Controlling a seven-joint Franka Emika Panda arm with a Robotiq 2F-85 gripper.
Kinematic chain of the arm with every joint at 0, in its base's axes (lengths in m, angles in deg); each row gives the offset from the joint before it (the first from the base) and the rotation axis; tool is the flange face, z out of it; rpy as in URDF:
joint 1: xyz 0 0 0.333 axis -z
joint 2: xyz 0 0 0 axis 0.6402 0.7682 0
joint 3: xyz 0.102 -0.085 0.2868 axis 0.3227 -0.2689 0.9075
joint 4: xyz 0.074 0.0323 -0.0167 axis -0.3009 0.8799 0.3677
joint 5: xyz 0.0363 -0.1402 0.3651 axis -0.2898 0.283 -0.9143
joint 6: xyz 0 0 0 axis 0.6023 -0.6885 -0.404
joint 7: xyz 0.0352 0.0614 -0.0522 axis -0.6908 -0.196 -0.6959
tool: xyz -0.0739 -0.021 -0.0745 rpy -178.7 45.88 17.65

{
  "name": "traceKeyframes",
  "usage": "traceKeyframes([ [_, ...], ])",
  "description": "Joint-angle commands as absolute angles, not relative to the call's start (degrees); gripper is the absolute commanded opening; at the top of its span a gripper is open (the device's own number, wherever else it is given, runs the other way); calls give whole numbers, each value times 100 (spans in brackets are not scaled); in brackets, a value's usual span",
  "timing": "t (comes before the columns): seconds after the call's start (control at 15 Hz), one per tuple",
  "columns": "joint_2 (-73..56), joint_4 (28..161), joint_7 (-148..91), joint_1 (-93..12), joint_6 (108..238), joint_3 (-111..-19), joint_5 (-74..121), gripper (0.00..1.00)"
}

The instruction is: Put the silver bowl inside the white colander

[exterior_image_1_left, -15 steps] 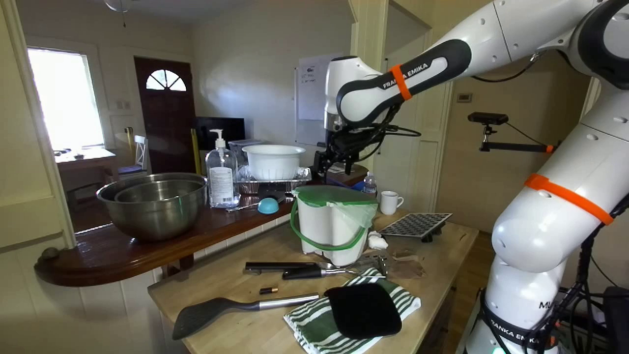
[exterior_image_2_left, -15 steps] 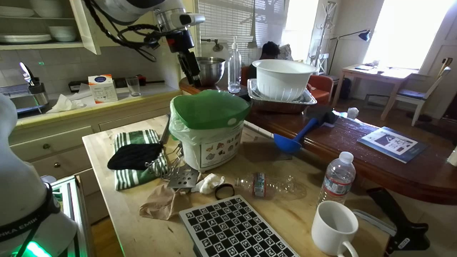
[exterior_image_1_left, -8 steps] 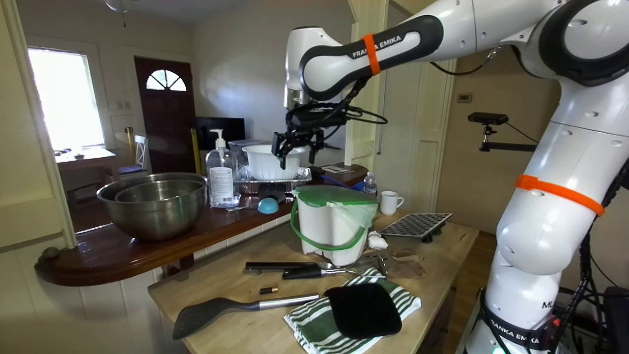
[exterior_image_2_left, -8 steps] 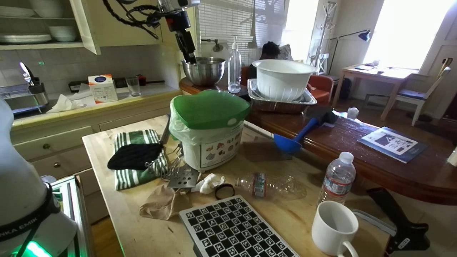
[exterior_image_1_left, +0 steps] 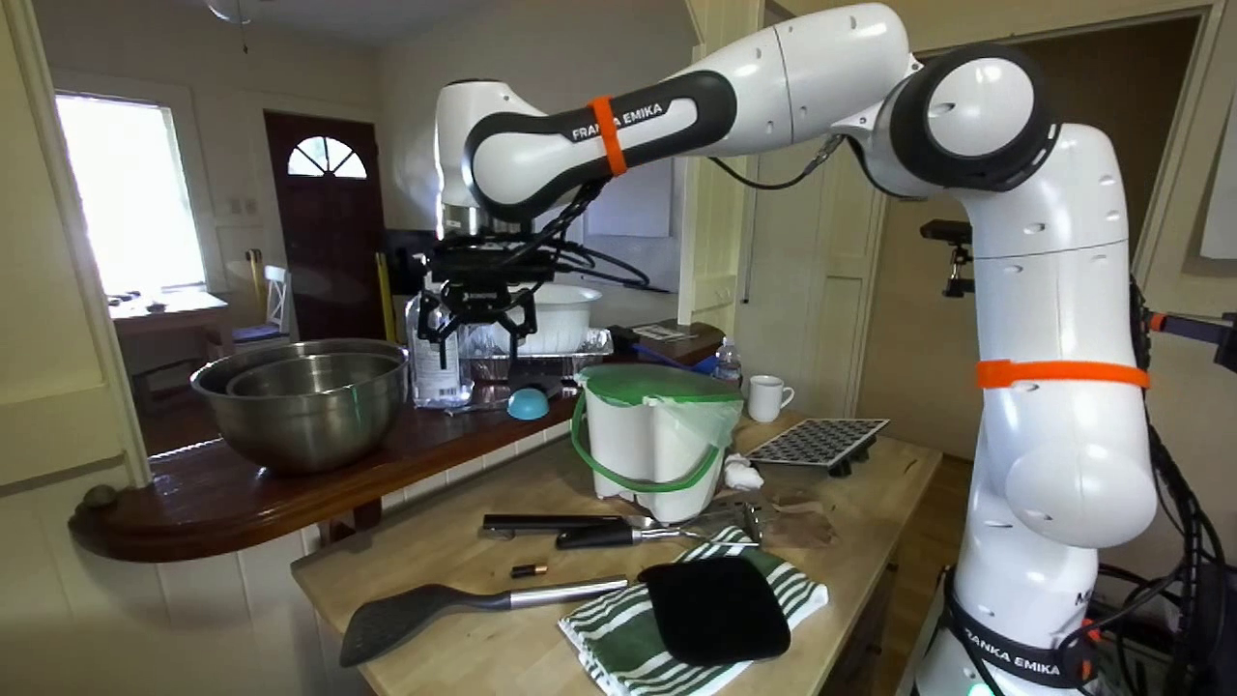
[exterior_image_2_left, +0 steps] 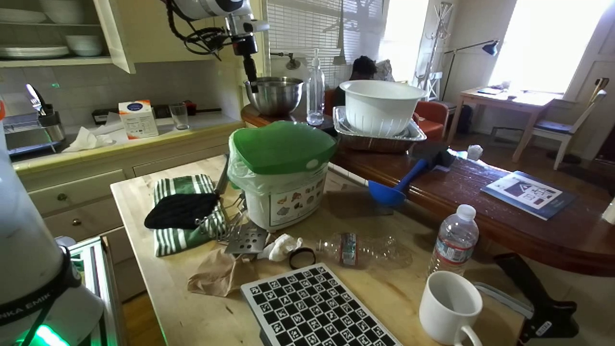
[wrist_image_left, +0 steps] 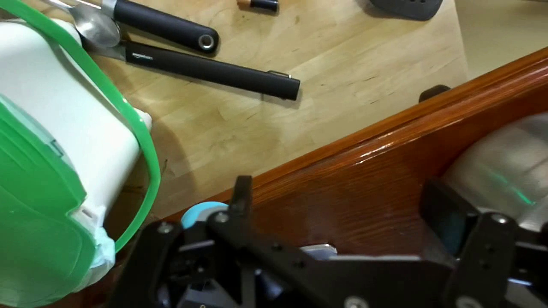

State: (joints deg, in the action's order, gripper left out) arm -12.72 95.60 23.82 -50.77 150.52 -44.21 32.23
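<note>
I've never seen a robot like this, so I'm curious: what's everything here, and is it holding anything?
The big white machine is a robot arm. Its black gripper is like a hand with two fingers; they're apart, holding nothing. Two pictures come from cameras standing away from the robot; the third comes from its wrist, looking down. On the dark brown ledge sits a big silver bowl with a smaller bowl inside. Further along, a white colander stands in a foil tray. The light wooden table holds a white bucket with a green handle, a striped towel and a black spatula.
</note>
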Motion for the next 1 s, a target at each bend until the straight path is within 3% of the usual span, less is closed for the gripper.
traceKeyframes([
  [0.0, -1238, 9522, 2337, -5371, 15036, -4736, 3162, 100],
  [0.2, -1316, 9537, 2311, -5370, 15035, -4781, 3173, 100],
  [0.93, -330, 8716, 2599, -5729, 17573, -5105, 3019, 100],
])
